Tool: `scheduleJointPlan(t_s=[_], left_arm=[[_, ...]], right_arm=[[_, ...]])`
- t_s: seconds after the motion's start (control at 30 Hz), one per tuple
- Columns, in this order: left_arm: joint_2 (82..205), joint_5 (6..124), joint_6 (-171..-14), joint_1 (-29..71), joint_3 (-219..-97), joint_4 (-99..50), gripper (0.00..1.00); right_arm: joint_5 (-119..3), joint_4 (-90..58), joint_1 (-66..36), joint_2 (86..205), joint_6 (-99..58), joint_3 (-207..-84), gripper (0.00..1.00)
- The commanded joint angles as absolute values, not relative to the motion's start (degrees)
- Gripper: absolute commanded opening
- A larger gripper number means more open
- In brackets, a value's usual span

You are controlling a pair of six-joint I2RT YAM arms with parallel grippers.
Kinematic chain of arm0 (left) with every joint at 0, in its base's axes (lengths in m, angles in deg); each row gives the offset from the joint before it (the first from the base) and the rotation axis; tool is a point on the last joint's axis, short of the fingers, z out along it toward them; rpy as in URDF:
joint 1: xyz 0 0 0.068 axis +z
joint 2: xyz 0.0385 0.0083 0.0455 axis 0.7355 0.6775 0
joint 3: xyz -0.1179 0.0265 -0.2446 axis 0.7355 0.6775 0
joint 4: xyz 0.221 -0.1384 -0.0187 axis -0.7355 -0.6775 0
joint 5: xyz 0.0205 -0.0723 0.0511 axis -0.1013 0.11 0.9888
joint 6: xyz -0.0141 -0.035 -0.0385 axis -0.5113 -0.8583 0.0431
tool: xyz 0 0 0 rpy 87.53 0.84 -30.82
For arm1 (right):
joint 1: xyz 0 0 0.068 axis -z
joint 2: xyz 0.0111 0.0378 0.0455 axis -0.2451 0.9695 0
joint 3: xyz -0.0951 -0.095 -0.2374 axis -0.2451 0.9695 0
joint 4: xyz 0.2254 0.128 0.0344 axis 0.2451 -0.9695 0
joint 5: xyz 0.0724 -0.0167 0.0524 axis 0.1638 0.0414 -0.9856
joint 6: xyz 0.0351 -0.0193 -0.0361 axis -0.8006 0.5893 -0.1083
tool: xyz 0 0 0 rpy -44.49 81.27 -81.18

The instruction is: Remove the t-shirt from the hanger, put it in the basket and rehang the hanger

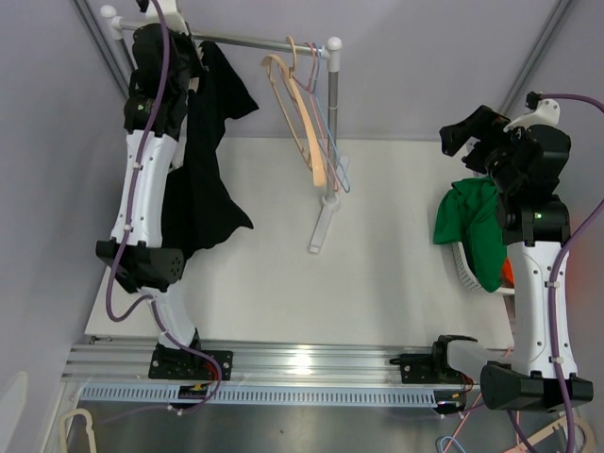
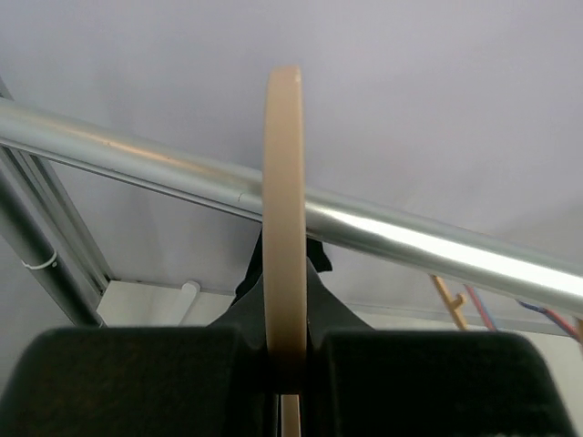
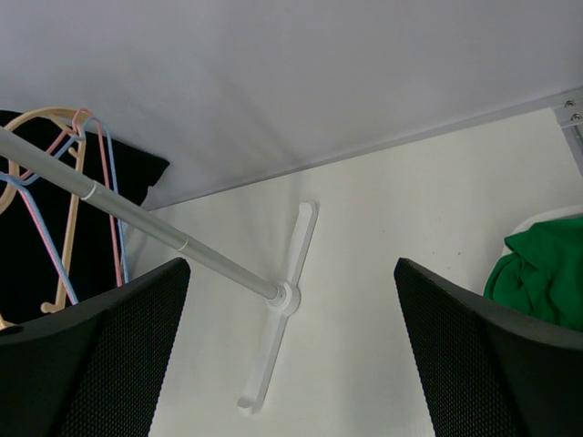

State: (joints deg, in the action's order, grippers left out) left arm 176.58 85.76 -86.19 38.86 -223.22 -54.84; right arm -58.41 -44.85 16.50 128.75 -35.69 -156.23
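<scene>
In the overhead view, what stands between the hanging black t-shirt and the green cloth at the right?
Top view: empty hangers on the rail, then the rack's post and foot; otherwise bare white table.

Plain walls around a white surface
The walls are lilac-grey and bare; an aluminium rail runs along the surface's near edge, catching a bright glare.

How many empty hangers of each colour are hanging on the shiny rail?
Beige hanger: 1
Pink hanger: 1
Blue hanger: 1
Total: 3
</scene>
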Motion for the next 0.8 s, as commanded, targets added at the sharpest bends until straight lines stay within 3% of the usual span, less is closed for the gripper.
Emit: scheduleJointPlan(t_s=[0.0,0.23,0.4,0.57,0.77], left_arm=[[170.0,80.6,-88.8,39.1,-226.5,-54.5,0.01],[167.8,74.5,-89.0,39.2,-226.3,-57.1,0.01],[163.8,75.7,-91.6,38.4,-222.3,-60.0,0.01],[159.2,84.7,-91.6,36.3,-221.2,-66.6,0.01],[151.1,91.6,-93.6,33.0,-212.4,-67.1,0.01]], right_arm=[[-58.8,-43.2,15.8,127.3,-36.1,-156.5,1.00],[-60.2,-43.0,14.4,126.8,-34.6,-155.9,0.99],[-64.5,-39.3,5.8,126.0,-31.8,-154.6,0.99],[-66.4,-33.8,-11.2,125.2,-26.8,-151.8,0.99],[-60.5,-25.7,-35.6,127.9,-20.4,-147.9,0.99]])
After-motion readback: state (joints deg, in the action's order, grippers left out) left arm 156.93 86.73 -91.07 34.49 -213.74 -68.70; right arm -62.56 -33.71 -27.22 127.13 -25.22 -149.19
